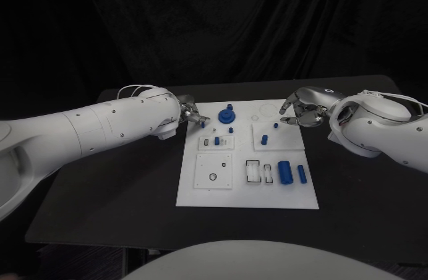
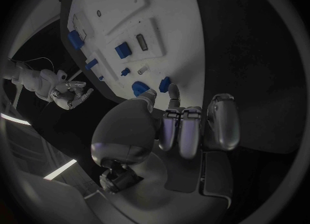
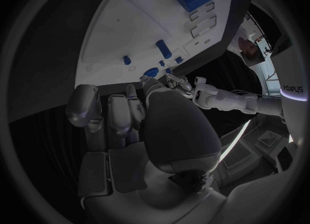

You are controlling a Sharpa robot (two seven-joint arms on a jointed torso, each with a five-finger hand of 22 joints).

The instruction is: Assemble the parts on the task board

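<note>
— White board, black table. How far along are you?

— Early, I judge. A blue gear-like piece stands near the board's far edge with a small peg behind it, and a few short blue pegs stand upright in the raised blocks behind the board's middle. Those look seated. Toward the board's near right corner a fat blue cylinder and a thinner blue pin lie flat on their sides, just beside some empty slots. They look unplaced to me.

— Where are your hands?

— My left hand hangs over the board's far left corner, just beside the gear. Its fingers are curled in loosely, side by side; the thumb tip sits close to a small blue piece at the board's edge. Whether I am pinching that piece or only near it, I cannot tell.

— And the right?

— My right hand hovers off the board's far right corner, fingers bent downward and apart, nothing in them that I can see. It touches no part.

— What is left?

— The two lying pieces, the empty slots, and a round hole in the near left block of the board look unfilled.
</note>
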